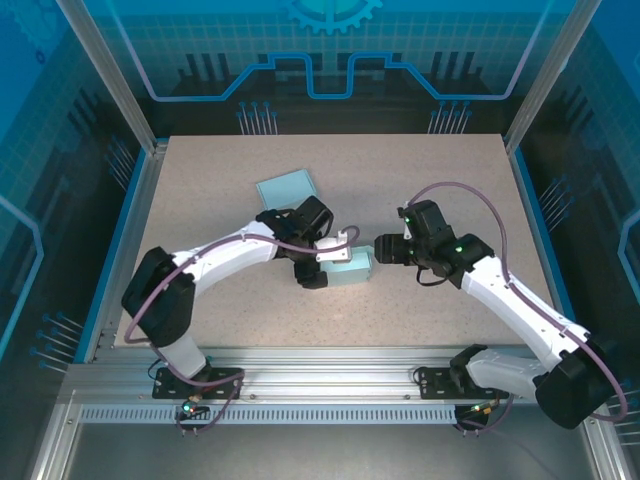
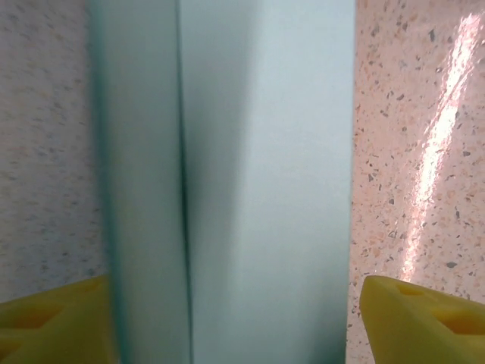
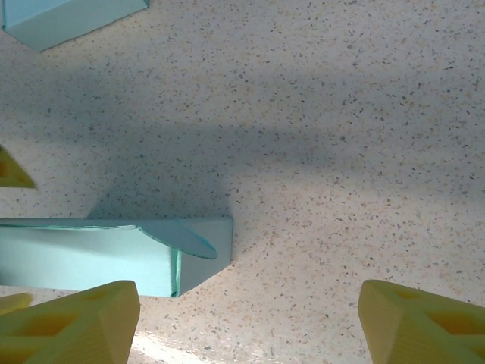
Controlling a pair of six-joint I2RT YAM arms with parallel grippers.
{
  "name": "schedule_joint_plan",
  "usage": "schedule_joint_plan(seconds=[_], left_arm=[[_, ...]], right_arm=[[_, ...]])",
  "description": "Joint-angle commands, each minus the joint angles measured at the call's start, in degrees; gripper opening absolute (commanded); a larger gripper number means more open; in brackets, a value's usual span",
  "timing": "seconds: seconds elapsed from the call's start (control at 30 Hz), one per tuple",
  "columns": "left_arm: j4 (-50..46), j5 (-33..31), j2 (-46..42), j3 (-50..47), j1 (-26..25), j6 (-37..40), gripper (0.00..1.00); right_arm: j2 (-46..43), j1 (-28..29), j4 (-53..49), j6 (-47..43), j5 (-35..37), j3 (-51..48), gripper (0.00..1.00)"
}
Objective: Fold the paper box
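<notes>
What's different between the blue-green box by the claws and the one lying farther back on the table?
The near box sits between the left claw's fingers with a rounded end flap loose; the far box lies alone. The far box looks flatter, the near box taller. Both are pale teal paper.

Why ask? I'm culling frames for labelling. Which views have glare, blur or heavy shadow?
Left wrist: the paper box sits very close and looks soft, with a bright glare streak on the table to its right. Right wrist: sharp, but a broad shadow band crosses the table. Top external: evenly lit and sharp, shadows faint.
</notes>
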Motion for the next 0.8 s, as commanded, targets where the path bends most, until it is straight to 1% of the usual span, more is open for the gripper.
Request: schedule_joint_plan(seconds=[0.0, 0.03, 0.2, 0.27, 0.37, 0.43, 0.57, 0.67, 0.77], left_arm=[[3.63, 0.54, -7.66, -2.39, 0.53, -0.83, 0.91], [5.12, 0.77, -9.88, -3.71, 0.47, -1.51, 0.94], [16.55, 0.54, -22.55, -12.40, 0.80, -7.97, 0.94], [21.86, -1.31, -27.44, -16.55, 1.51, -13.00, 0.94], [26.93, -4.09, -32.89, -22.12, 3.20, -20.99, 0.94], [27.38, -6.05, -35.08, -24.45, 4.06, -26.56, 0.91], [24.78, -8.30, -37.11, -26.56, 4.69, -37.36, 0.80], [22.73, -7.47, -37.41, -26.72, 4.68, -42.63, 0.79], [22.75, -5.83, -36.90, -27.48, 4.75, -44.67, 0.78]], right_arm=[[0.32, 0.70, 0.24, -1.56, 1.06, 1.62, 0.74], [0.42, 0.68, 0.25, -2.07, 0.93, 1.71, 0.73], [1.33, 1.22, 1.14, -5.15, -0.83, 2.34, 0.63], [2.03, 1.31, 1.63, -5.92, -1.09, 2.53, 0.61], [3.19, 1.50, 2.43, -7.26, -2.04, 3.01, 0.55], [4.13, 1.64, 2.85, -8.01, -2.29, 3.47, 0.54], [6.27, 1.90, 3.10, -9.35, -2.73, 4.80, 0.49], [7.58, 2.16, 2.91, -9.77, -3.03, 5.61, 0.47], [8.64, 2.53, 2.91, -10.13, -3.63, 5.99, 0.47]])
